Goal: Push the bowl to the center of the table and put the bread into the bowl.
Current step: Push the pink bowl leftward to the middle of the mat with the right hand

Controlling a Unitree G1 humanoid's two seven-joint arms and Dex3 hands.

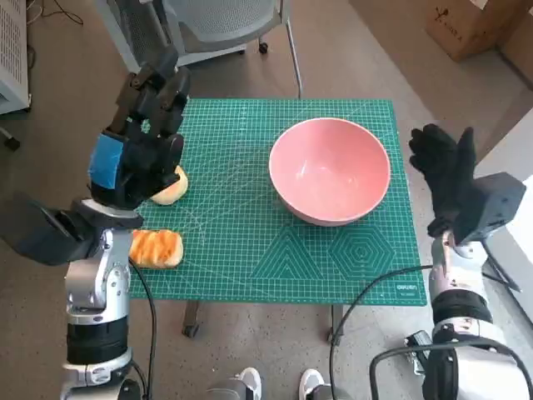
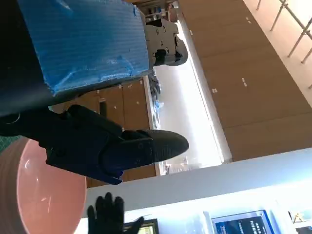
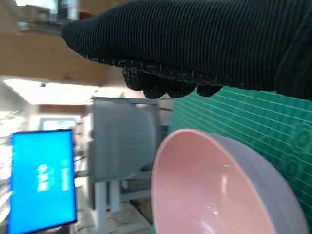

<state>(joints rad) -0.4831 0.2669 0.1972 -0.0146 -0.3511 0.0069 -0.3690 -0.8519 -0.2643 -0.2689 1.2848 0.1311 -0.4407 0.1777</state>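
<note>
Right now the pink bowl (image 1: 330, 171) sits upright and empty on the green cutting mat (image 1: 250, 242) that covers the bench, right of the mat's middle and toward its far half. In the right wrist view the bowl (image 3: 214, 190) fills the lower part of the picture, its inside bare, with the mat (image 3: 263, 117) showing behind it.

Two pieces of bread lie at the mat's left side. A pale round roll (image 1: 171, 187) lies partly hidden under the left hand, and a striped golden bread (image 1: 156, 247) lies nearer, at the left edge just beside the left forearm.

The left hand (image 1: 137, 146) is raised above the roll, its blue-taped back turned up, its fingers (image 1: 158, 92) spread and reaching toward the far side, grasping nothing. In the left wrist view the black fingers (image 2: 122, 146) stretch out released, with the bowl (image 2: 44, 190) beyond them.

The right hand (image 1: 445, 171) stands off the mat's right edge, just right of the bowl and apart from it, its gloved fingers (image 1: 433, 142) spread upward and released, holding nothing.

A grey chair (image 1: 221, 29) stands beyond the far edge of the bench, a cardboard box (image 1: 475, 25) lies on the floor at far right, and a person's shoes (image 1: 275, 385) show at the near edge.
</note>
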